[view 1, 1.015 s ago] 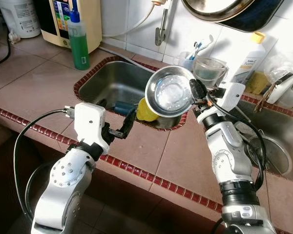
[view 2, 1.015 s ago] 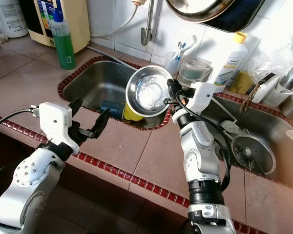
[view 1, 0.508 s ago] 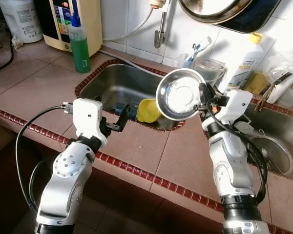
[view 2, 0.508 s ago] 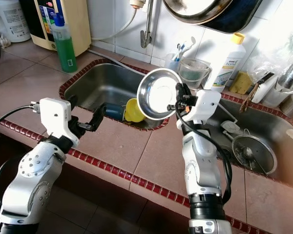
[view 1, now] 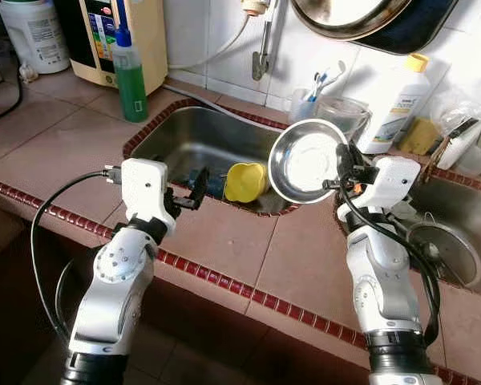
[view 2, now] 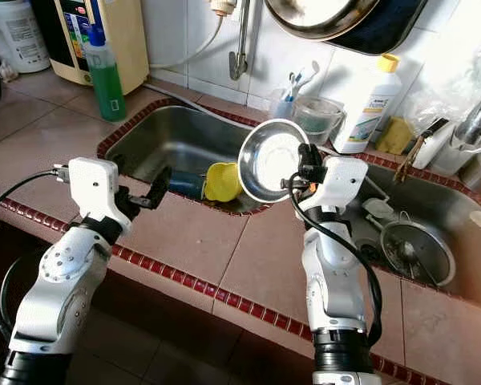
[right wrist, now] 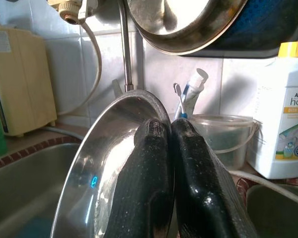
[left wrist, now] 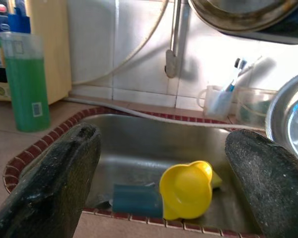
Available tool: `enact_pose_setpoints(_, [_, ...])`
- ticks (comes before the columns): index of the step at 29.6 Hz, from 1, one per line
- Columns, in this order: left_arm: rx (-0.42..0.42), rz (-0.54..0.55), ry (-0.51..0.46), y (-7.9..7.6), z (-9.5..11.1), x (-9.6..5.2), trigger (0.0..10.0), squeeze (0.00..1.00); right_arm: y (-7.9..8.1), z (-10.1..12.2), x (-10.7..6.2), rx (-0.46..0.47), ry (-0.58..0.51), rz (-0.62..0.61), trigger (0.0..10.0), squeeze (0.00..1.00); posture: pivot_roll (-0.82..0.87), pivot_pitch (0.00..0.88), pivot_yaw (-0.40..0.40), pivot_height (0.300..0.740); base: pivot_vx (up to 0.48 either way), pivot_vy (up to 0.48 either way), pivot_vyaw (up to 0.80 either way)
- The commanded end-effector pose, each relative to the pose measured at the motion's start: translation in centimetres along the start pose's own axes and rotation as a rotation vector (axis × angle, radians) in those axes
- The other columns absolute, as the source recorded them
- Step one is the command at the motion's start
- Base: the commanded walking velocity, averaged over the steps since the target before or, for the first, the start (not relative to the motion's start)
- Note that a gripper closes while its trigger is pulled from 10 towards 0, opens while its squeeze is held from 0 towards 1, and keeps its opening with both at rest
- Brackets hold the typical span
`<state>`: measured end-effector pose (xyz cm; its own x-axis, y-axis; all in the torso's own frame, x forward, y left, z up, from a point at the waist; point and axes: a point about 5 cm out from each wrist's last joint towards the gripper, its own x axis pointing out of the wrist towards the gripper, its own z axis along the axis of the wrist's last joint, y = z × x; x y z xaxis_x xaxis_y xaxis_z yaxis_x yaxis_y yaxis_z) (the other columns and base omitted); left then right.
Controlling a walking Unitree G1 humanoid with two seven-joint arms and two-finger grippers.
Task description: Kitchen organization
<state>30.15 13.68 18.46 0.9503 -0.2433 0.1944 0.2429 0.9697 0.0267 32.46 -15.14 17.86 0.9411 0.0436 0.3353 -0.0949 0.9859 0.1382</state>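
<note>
Holding the bowl (view 1: 308,160) by its rim, I'm keeping my right gripper (view 1: 341,170) pinched tight, tilting it above the counter (view 1: 224,241) beside the sink (view 1: 184,136); my left gripper (view 1: 194,186) is hovering wide apart, empty, facing the yellow cup (view 1: 244,181).

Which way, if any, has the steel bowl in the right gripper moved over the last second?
Yes. The steel bowl, held by the right gripper, has moved toward the robot's right: it uncovered the yellow cup and neared the white bottle.
</note>
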Motion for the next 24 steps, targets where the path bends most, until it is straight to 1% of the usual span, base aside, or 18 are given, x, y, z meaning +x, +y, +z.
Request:
enact_pose_setpoints(1, [0.002,0.013,-0.007,-0.1,0.0,0.3,10.0,0.00,-0.1,0.8,-0.2,-0.021,-0.041,-0.006,10.0,0.00,-0.17,0.040,-0.061,0.740,0.000,0.000,0.00])
enact_pose_setpoints(5, [-0.009,0.043,-0.015,0.0,-0.3,0.6,10.0,0.00,0.5,0.7,-0.5,-0.061,-0.046,0.006,10.0,0.00,-0.18,0.037,-0.061,0.740,0.000,0.000,0.00])
enact_pose_setpoints(7, [-0.014,0.051,-0.018,0.0,-0.4,0.7,10.0,0.00,0.7,0.7,-0.6,-0.071,-0.049,0.010,10.0,0.00,-0.18,0.037,-0.060,0.740,0.000,0.000,0.00])
enact_pose_setpoints(9, [-0.016,0.050,-0.023,-0.1,-0.6,0.7,10.0,0.00,1.4,0.7,-1.1,-0.079,-0.060,0.021,10.0,0.00,-0.19,0.035,-0.057,0.740,0.000,0.000,0.00])
enact_pose_setpoints(10, [-0.016,0.050,-0.023,-0.1,-0.6,0.7,10.0,0.00,1.4,0.7,-1.1,-0.079,-0.060,0.021,10.0,0.00,-0.19,0.035,-0.057,0.740,0.000,0.000,0.00])
enact_pose_setpoints(12, [-0.044,0.044,-0.022,-0.1,-0.9,0.6,10.0,0.00,1.6,0.6,-1.4,-0.083,-0.064,0.024,10.0,0.00,-0.19,0.035,-0.054,0.740,0.000,0.000,0.00])
enact_pose_setpoints(15, [-0.064,0.066,-0.015,0.2,-1.3,0.5,10.0,0.00,2.0,0.3,-2.3,-0.111,-0.073,0.024,10.0,0.00,-0.19,0.032,-0.050,0.740,0.000,0.000,0.00])
enact_pose_setpoints(16, [-0.064,0.066,-0.015,0.2,-1.3,0.5,10.0,0.00,2.0,0.3,-2.3,-0.111,-0.073,0.024,10.0,0.00,-0.19,0.032,-0.050,0.740,0.000,0.000,0.00])
enact_pose_setpoints(17, [-0.053,0.088,-0.013,0.5,-1.5,0.4,10.0,0.00,2.1,0.1,-2.9,-0.127,-0.074,0.025,10.0,0.00,-0.20,0.031,-0.047,0.740,0.000,0.000,0.00])
enact_pose_setpoints(18, [-0.073,0.092,-0.015,0.7,-1.6,0.3,10.0,0.00,2.0,-0.1,-3.3,-0.127,-0.076,0.011,10.0,0.00,-0.20,0.031,-0.047,0.740,0.000,0.000,0.00])
enact_pose_setpoints(20, [-0.063,0.102,-0.018,1.0,-1.7,0.2,10.0,0.00,2.0,-0.2,-3.6,-0.134,-0.071,0.002,10.0,0.00,-0.20,0.027,-0.041,0.740,0.000,0.000,0.00])
enact_pose_setpoints(21, [-0.027,0.121,-0.017,1.2,-1.8,0.2,10.0,0.00,1.9,-0.3,-3.8,-0.141,-0.070,-0.009,10.0,0.00,-0.20,0.027,-0.038,0.740,0.000,0.000,0.00])
enact_pose_setpoints(24, [-0.017,0.141,-0.018,1.6,-2.0,0.2,10.0,0.00,1.8,-0.4,-3.9,-0.138,-0.073,-0.024,10.0,0.00,-0.20,0.022,-0.035,0.740,0.000,0.000,0.00])
